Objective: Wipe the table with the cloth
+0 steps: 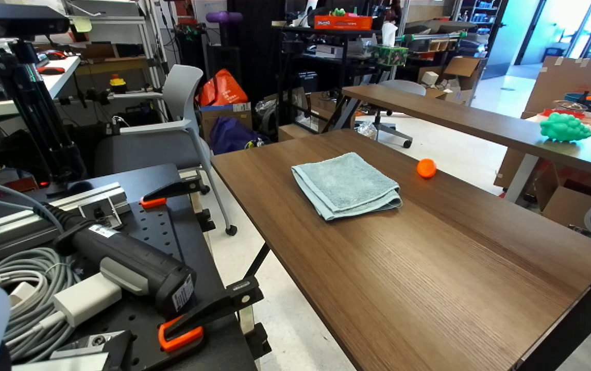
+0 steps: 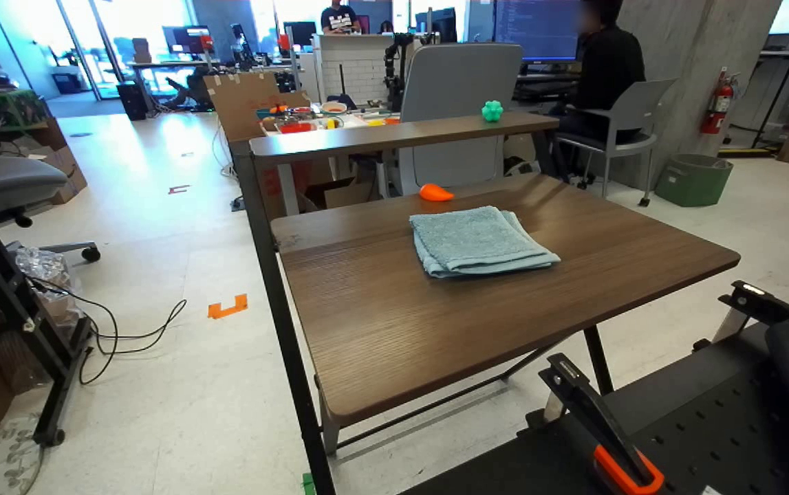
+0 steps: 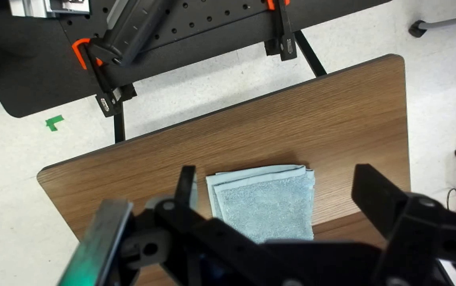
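A folded light blue-green cloth lies flat on the brown wooden table; the cloth [image 1: 349, 183] [image 2: 480, 240] and the table [image 1: 377, 268] [image 2: 394, 330] show in both exterior views. In the wrist view the cloth [image 3: 267, 202] lies on the table [image 3: 251, 127], its lower part hidden behind the gripper body. My gripper [image 3: 276, 170] is open and empty, its two fingers wide apart. It hangs above the table, with the cloth showing between the fingers and apart from them. The gripper is out of view in both exterior views.
An orange object [image 1: 426, 168] [image 2: 435, 192] sits on the table near its shelf-side edge. A raised shelf [image 1: 460, 118] with a green bumpy toy [image 1: 566, 127] runs along that side. A black bench [image 3: 196, 43] with orange-handled clamps [image 3: 104, 97] stands across a gap from the table.
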Motion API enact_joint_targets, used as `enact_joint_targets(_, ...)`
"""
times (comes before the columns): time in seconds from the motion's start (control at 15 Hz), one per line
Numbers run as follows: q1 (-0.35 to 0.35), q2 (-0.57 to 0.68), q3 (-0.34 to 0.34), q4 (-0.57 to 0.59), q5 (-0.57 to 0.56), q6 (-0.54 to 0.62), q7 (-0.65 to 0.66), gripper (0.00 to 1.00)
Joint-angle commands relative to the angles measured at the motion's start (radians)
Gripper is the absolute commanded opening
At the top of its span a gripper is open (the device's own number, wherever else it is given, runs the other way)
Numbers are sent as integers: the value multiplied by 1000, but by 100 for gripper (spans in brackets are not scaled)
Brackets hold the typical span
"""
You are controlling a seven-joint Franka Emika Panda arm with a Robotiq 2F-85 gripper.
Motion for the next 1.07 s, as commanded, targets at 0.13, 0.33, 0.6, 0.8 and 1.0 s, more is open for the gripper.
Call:
enact_joint_targets(0.13,-7,236,66,160,-32,63,22,100)
enact_joint_targets(0.33,-37,399,28,288,-24,77,42,100)
enact_joint_targets(0.6,-65,588,-30,472,-26,38,87,100)
enact_joint_targets(0.8,-46,576,-58,442,-8,59,51,100)
enact_joint_targets(1.0,-44,626,-66,482,-6,56,51,100)
